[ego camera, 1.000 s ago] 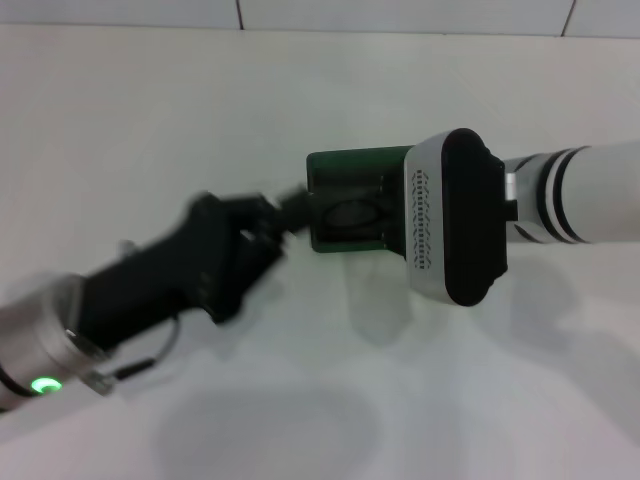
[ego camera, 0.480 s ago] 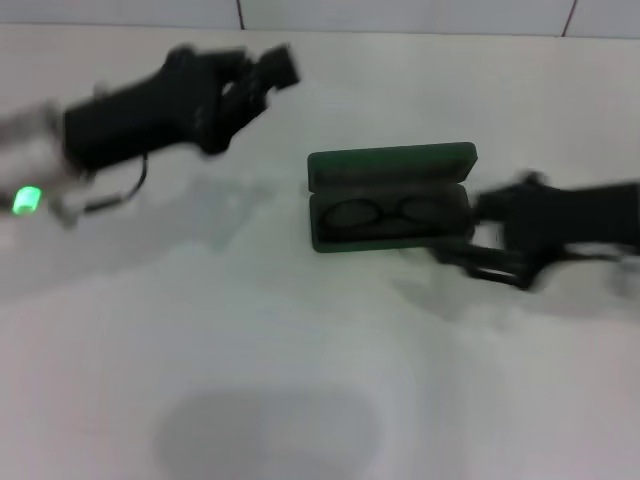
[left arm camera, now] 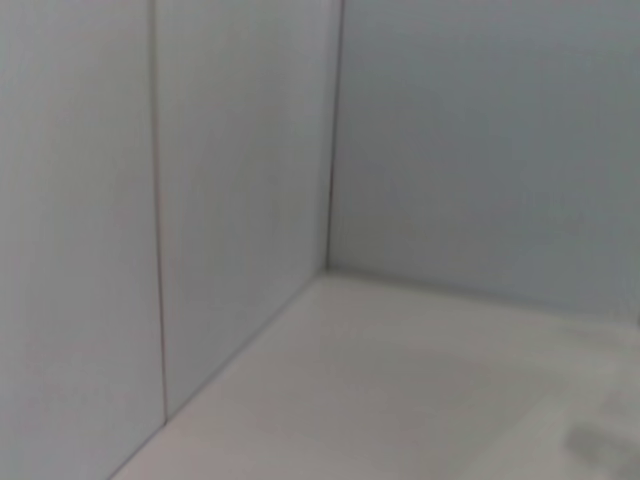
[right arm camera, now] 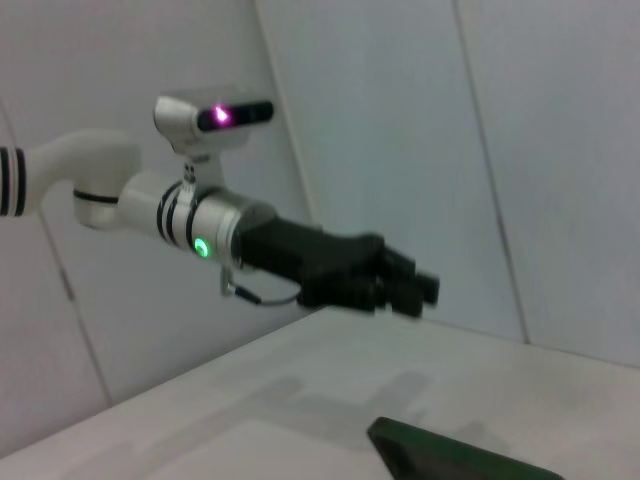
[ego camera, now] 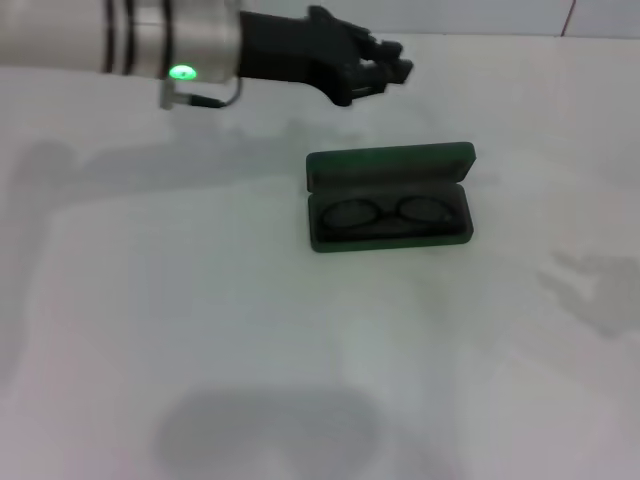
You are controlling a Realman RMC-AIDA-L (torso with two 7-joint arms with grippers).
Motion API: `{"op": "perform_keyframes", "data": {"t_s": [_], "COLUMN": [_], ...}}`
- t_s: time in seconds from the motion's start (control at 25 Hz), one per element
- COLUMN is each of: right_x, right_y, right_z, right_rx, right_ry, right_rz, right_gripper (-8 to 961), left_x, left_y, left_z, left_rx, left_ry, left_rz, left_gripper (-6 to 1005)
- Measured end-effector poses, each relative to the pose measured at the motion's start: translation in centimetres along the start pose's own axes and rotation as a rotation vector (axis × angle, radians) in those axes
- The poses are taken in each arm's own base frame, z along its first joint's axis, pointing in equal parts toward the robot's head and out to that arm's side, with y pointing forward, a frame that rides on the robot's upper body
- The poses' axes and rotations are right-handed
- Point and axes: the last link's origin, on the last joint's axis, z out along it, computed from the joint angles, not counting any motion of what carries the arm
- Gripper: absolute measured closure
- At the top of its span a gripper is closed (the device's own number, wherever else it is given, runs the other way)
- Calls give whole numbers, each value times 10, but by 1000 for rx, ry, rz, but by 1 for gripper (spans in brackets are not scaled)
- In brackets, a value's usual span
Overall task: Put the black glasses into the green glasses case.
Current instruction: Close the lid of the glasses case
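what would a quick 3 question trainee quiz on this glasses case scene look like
1. True or false: the black glasses lie inside the open green glasses case.
2. Which gripper shows in the head view? A. left B. right C. both
3. Fill in: the left gripper hangs above the table, on the far side of the ____.

Key: 1 true; 2 A; 3 case. The left gripper also shows in the right wrist view, holding nothing.
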Motion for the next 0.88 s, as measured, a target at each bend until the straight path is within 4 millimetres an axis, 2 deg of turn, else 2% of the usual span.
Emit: {"op": "perform_keyframes", "data": {"t_s": [0.08, 0.24, 0.88], "right_x": [7, 17, 24], "right_y": [0, -1, -7], "right_z": [-2, -1, 9], "right_rx": [11, 15, 21], "right_ry": [-11, -26, -8], "right_rz": [14, 20, 17], "right_gripper": [618, 608, 570], "left_x": [-5, -14, -44], "left_y": [3, 8, 21], "left_z": [16, 30, 38], "left_rx": [19, 48, 69], "left_ry": [-57, -93, -132], "left_rz": [0, -26, -72], "left_gripper": [761, 767, 780]}}
